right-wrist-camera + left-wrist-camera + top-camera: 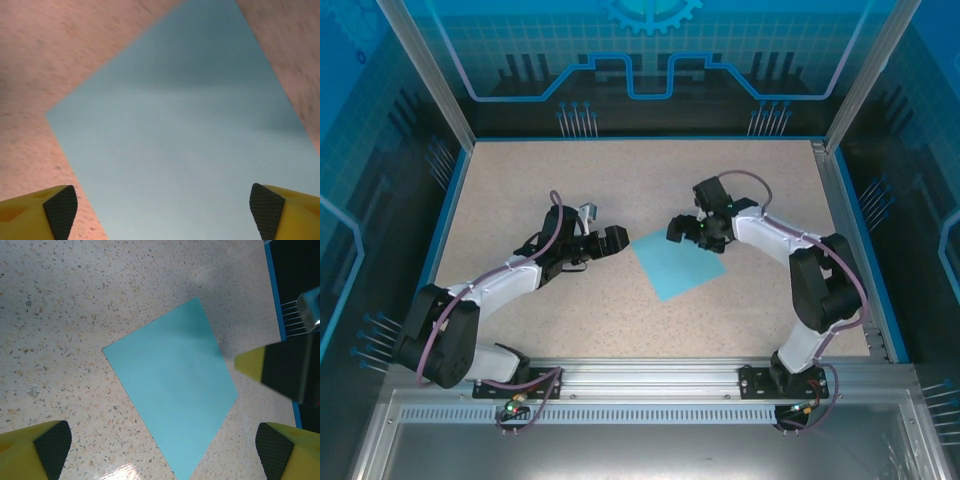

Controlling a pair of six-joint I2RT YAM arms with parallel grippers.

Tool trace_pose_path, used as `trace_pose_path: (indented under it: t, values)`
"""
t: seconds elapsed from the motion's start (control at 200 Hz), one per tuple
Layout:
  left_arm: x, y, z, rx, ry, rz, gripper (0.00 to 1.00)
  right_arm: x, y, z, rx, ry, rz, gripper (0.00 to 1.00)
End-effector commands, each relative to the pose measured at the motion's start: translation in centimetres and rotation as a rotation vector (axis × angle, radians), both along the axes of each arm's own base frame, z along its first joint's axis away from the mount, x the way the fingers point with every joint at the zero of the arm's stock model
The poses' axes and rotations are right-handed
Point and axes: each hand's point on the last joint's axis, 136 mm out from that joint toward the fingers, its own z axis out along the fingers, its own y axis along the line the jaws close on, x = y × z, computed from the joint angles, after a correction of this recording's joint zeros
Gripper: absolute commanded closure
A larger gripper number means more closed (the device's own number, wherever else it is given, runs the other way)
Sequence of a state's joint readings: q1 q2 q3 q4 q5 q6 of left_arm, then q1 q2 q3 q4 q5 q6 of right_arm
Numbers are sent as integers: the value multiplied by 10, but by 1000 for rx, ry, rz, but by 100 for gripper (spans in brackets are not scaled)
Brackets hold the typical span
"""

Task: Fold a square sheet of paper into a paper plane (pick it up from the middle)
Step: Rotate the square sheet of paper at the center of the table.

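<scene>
Pincers both spread wide, both empty: left pincer (617, 238) just beside the square sheet of paper (678, 266), right pincer (678, 228) hanging over its far corner. Sheet flat, unfolded, around the middle of the worktop (520, 185).

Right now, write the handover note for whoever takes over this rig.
Left gripper: fingers open, empty, beside the sheet's left corner, off the paper.
Right gripper: fingers open, empty, over the far part of the sheet.
Square sheet of paper: flat on the table between the arms, turned corner-on, no crease visible.
Done: nothing folded, sheet not picked up.
Left: grasp it from the middle, then make every fold.
</scene>
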State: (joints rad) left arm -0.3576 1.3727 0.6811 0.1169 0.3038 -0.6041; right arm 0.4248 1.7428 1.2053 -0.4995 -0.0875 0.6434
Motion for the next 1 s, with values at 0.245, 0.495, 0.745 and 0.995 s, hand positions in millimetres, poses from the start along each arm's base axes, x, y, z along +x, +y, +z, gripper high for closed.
trace_pose_path:
  t: [0.245,0.495,0.745,0.995]
  values:
    - [-8,0,9,-13,-17,3,1,42,28,-21,8,54,254,15]
    - [-9,0,13,-5,-24,-4,1,54,14,-54,-37,135,153,15]
    - [-8,0,16,-11,-34,0,1,33,-51,-79,-131,247,-307,18]
    - [-7,-2,12,-11,-19,-1,1,13,-39,-65,-21,174,-465,17]
